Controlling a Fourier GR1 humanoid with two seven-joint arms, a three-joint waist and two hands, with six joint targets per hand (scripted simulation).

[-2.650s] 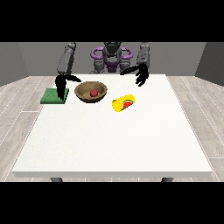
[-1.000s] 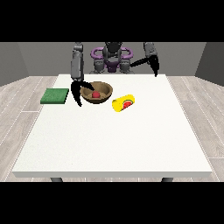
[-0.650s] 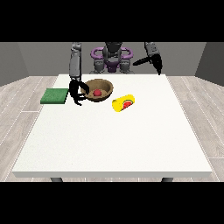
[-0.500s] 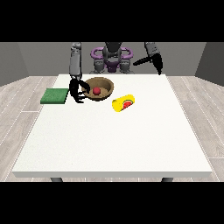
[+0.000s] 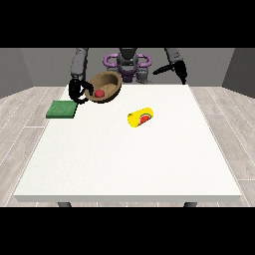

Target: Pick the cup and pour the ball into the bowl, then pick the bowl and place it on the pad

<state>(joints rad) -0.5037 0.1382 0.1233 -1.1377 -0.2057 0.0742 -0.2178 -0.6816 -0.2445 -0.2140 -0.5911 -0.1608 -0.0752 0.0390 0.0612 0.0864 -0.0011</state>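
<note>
The hand at the view's left [image 5: 76,91] hangs from an arm that comes almost straight down from the shoulder; its fingers are curled round the near-left rim of the bowl [image 5: 110,87], which is lifted off the table [image 5: 129,154] and tipped so that its opening faces the camera (the rim's far side stands higher than the gripped side); the hand at the view's right [image 5: 180,70] is raised above the table's far right corner, well apart from everything, with its fingers stretched out straight and holding nothing.

Inside the brown bowl lies one red ball [image 5: 100,93], resting low against the inner wall near the gripping hand; the yellow cup [image 5: 140,117] lies on its side on the table, near the middle and a little to the right of the bowl, its side turned toward the camera with a red patch showing there; what that patch is cannot be told.

The green pad [image 5: 62,109] lies flat near the table's left edge, just below and left of the lifted bowl; nothing rests on it.

Counted: one bowl, one ball, one cup, one pad, two hands.
</note>
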